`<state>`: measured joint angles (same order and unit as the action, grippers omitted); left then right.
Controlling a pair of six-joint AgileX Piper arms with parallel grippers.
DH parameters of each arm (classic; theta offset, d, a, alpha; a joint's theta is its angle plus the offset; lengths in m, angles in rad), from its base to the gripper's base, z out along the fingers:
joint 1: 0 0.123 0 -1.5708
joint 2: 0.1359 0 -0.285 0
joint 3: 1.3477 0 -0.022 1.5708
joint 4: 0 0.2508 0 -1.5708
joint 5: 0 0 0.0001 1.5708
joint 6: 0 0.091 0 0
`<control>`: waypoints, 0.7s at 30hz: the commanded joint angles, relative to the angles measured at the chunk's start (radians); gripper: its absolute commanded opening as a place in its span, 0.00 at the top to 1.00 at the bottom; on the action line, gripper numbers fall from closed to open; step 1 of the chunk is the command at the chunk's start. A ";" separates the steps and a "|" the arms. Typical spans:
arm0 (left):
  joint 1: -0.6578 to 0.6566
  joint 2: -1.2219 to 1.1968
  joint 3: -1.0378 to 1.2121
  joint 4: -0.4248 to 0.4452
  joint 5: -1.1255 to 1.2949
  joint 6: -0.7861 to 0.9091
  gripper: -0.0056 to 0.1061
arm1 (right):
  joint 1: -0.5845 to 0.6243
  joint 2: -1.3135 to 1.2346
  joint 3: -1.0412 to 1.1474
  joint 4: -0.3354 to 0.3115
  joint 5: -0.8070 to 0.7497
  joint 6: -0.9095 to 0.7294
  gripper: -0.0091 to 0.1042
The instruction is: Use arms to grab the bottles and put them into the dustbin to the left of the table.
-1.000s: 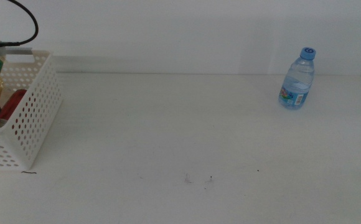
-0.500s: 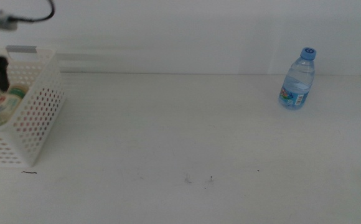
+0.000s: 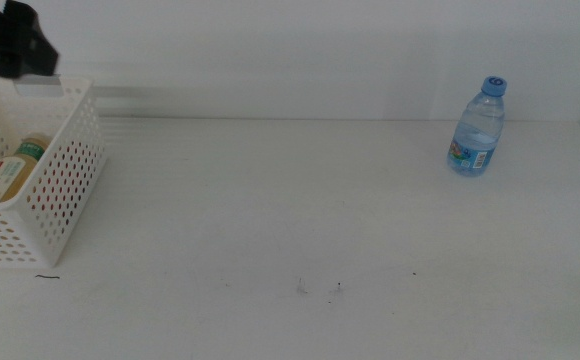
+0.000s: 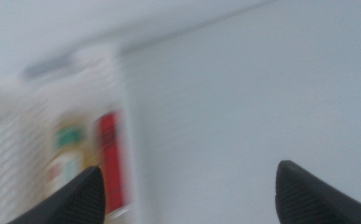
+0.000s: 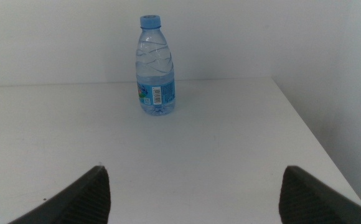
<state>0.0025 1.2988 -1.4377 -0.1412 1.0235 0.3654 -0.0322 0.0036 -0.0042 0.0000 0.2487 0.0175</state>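
The white perforated dustbin [image 3: 65, 175] stands at the table's left edge. The yellow tea bottle [image 3: 10, 170] lies inside it. The blurred left wrist view shows the dustbin [image 4: 18, 124] holding the tea bottle [image 4: 65, 158] and the red can [image 4: 110, 158] side by side. My left arm [image 3: 15, 40] hangs as a dark shape above the dustbin's far rim; the left gripper [image 4: 190, 168] is open and empty. The clear water bottle [image 3: 478, 128] with a blue cap stands upright at the far right. My right gripper [image 5: 194, 169] is open and empty, facing the water bottle [image 5: 155, 68] from a distance.
The white table [image 3: 290, 210] has a few dark specks near the front middle [image 3: 320, 288]. Its right edge [image 5: 311, 137] runs close beside the water bottle. A white wall stands behind the table.
My left gripper has risen out of the dustbin and moved up above its rim. The tea bottle it carried now lies in the dustbin. The water bottle has not moved.
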 commanded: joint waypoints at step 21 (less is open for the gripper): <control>-0.164 -0.607 0.384 -0.252 -0.013 0.033 0.11 | -0.008 -0.004 0.004 -0.006 -0.010 -0.009 0.24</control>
<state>-0.1273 0.6936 -1.0374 -0.4306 0.9972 0.4457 -0.0322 0.0036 -0.0042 0.0000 0.2487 0.0175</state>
